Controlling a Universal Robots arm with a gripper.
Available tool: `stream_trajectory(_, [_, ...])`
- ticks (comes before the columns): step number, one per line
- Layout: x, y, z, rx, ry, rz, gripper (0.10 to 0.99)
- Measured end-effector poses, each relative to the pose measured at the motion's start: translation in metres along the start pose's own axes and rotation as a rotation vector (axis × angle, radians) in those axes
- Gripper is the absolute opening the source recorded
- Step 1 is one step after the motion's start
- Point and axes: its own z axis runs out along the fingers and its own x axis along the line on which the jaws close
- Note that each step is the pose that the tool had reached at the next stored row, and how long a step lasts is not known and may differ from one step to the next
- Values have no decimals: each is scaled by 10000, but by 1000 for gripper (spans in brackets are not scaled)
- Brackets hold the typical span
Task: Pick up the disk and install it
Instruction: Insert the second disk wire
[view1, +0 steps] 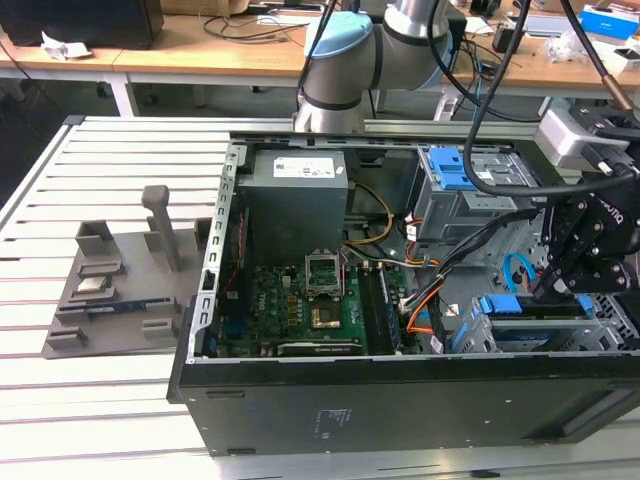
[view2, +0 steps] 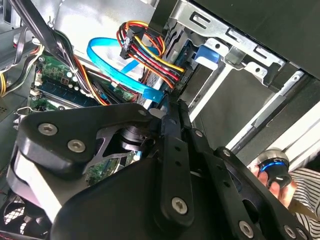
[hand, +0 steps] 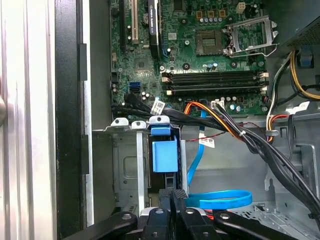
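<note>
The disk (hand: 164, 156) stands on edge in a slot of the grey drive cage (hand: 125, 170) at the case's front corner, its bright blue frame facing the first wrist view. In the exterior view the disk (view1: 505, 304) sits low in that cage on the exterior view's right. My gripper (hand: 172, 194) is directly over the disk's edge, its black fingers (view2: 176, 117) pressed together and their tips at the disk's end. The exterior view shows the gripper (view1: 548, 292) reaching down into the open computer case (view1: 400, 400).
The motherboard (view1: 300, 305), a large grey box with a white sticker (view1: 295, 190) and a second cage with a blue latch (view1: 450, 170) are in the case. Bundled cables (hand: 250, 140) and a blue flat cable (hand: 220, 200) run beside the slot. A hand (view2: 277, 182) is outside the case wall.
</note>
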Motion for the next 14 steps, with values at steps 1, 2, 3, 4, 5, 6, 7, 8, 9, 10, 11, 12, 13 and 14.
stream_trajectory(1, [-2, 2, -20, -1, -21, -2, 169])
stream_trajectory(2, [-8, 6, -56, -2, -20, -1, 169])
stream_trajectory(3, [-28, 14, -133, 1, 6, 2, 169])
stream_trajectory(4, [-44, 18, -176, 1, 6, 1, 169])
stream_trajectory(5, [-63, 22, -207, 1, 4, 0, 169])
stream_trajectory(6, [-81, 28, -252, 1, 9, 1, 157])
stream_trajectory(7, [-88, 30, -282, 2, 11, 1, 157])
stream_trajectory(8, [-93, 35, -327, 1, 8, 1, 102])
stream_trajectory(9, [-95, 38, -361, 1, 8, 1, 102])
stream_trajectory(10, [-94, 42, -411, 1, 10, 1, 102])
stream_trajectory(11, [-91, 45, -457, 1, 9, 1, 102])
stream_trajectory(12, [-90, 48, -487, 2, 10, 1, 102])
stream_trajectory(13, [-90, 48, -496, 1, 7, 1, 102])
stream_trajectory(14, [-89, 49, -500, 1, 6, 1, 102])
